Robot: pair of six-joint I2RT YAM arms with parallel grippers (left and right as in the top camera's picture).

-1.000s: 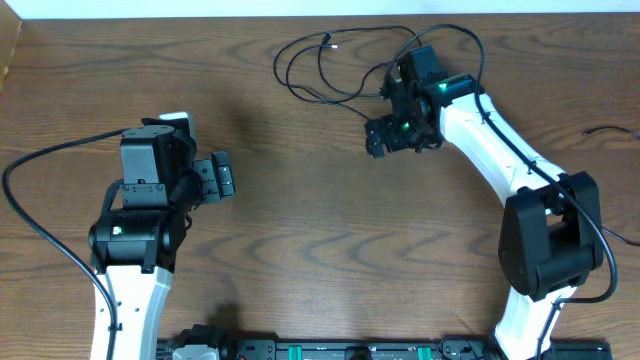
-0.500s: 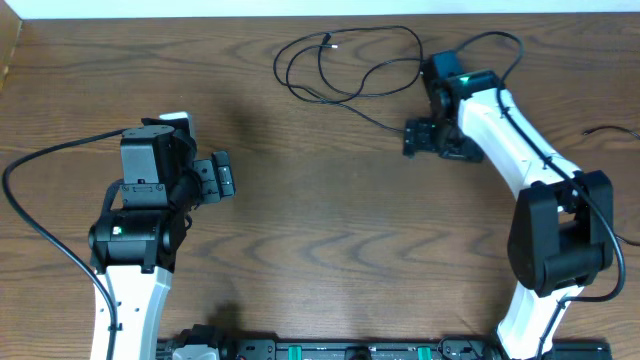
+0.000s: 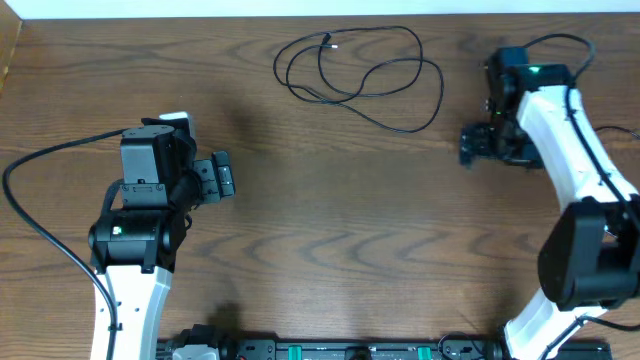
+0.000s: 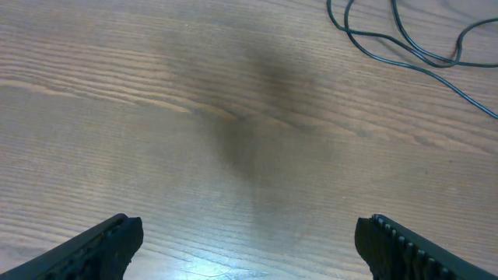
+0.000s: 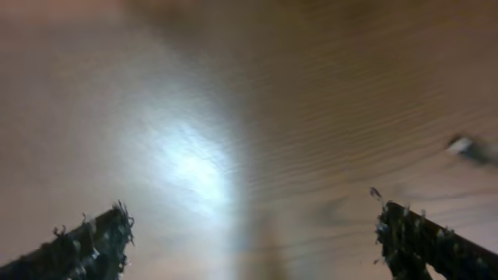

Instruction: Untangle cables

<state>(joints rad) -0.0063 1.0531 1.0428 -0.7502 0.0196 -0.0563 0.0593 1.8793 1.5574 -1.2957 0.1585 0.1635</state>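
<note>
The cables show as thin black cords (image 3: 358, 68) lying in loose overlapping loops at the back middle of the wooden table, with one small plug end (image 3: 329, 41). My left gripper (image 3: 226, 178) is open on the left side, pointing right, well short of the loops. In the left wrist view the cords (image 4: 405, 45) cross the top right corner and the left gripper (image 4: 249, 249) holds nothing. My right gripper (image 3: 468, 146) is open, to the right of the loops and apart from them. The blurred right wrist view shows only bare wood between the right gripper's (image 5: 253, 241) fingers.
A thin dark cord end (image 3: 608, 130) lies at the table's right edge. A small blurred object (image 5: 471, 148) shows at the right of the right wrist view. A small white thing (image 3: 175, 118) sits behind the left wrist. The left arm's thick cable (image 3: 40, 170) arcs leftward.
My right arm has swung right, away from the cable loops. The loop's right end has come into view on the table. The left arm has not moved.
</note>
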